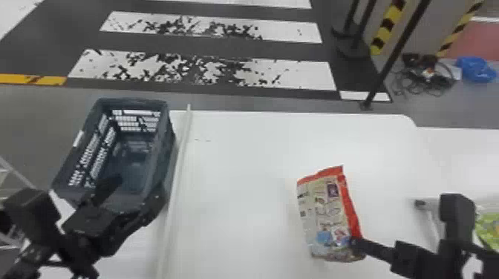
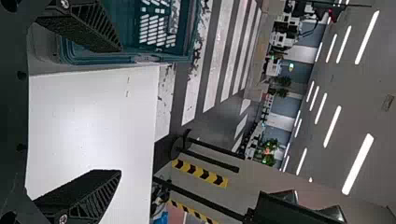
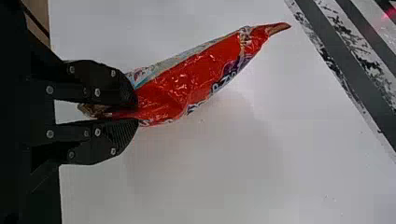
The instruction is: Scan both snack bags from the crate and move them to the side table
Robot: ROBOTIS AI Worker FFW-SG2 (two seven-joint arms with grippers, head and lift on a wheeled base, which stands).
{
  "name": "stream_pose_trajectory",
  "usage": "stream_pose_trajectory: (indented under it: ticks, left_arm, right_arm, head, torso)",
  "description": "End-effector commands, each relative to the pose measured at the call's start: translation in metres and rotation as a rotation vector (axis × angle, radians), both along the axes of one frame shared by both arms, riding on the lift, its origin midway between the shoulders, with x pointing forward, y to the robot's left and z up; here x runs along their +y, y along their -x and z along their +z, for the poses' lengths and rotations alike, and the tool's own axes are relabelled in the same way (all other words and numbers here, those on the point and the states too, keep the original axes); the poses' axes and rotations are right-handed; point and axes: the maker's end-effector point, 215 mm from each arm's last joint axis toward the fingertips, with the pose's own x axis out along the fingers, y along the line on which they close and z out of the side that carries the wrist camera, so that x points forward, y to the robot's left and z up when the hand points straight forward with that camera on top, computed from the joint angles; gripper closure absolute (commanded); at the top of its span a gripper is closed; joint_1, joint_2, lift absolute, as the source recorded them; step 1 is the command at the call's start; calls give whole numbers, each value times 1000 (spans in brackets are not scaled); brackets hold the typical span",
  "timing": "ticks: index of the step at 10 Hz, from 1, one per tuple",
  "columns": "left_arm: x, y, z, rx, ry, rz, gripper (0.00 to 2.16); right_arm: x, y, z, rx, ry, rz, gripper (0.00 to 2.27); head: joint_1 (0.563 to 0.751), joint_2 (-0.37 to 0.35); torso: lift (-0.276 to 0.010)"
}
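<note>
The right gripper (image 1: 355, 243) has its jaws closed on the red-edged snack bag (image 1: 326, 215) — pinched along one edge — over the white table (image 1: 241, 167). At the near end of the dark crate (image 1: 168, 148), the left gripper (image 1: 140, 184) has its jaws wide apart, while a green package (image 1: 488, 227) sits at the head view's right edge.

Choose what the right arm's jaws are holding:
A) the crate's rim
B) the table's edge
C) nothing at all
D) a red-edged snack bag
D: the red-edged snack bag has one end pinched between the right arm's jaws.
</note>
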Motion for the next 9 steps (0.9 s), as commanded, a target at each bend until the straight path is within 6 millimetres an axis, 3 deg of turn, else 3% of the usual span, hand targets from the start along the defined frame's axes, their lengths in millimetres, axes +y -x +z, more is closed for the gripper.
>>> stream_pose_trajectory:
  ticks: [1, 3, 4, 5, 9]
  left_arm:
    - [0, 0, 0, 1, 1, 0, 66]
    - [1, 0, 1, -2, 0, 3, 66]
    - [1, 0, 2, -7, 0, 4, 66]
    - [1, 0, 3, -10, 1, 5, 66]
    - [-8, 4, 4, -10, 12, -6, 66]
  right_arm:
    - [-22, -9, -4, -17, 71, -33, -2]
    - [-52, -23, -6, -69, 184, -74, 36]
    - [-57, -21, -8, -72, 198, -79, 43]
    - [-54, -16, -9, -72, 182, -72, 43]
    - [3, -61, 41, -364, 8, 42, 93]
  head:
    - [695, -88]
    - [695, -139]
    - [695, -153]
    - [695, -176]
    - [695, -139]
  torso:
    - [-29]
    - [-29]
    - [-29]
    - [-29]
    - [-29]
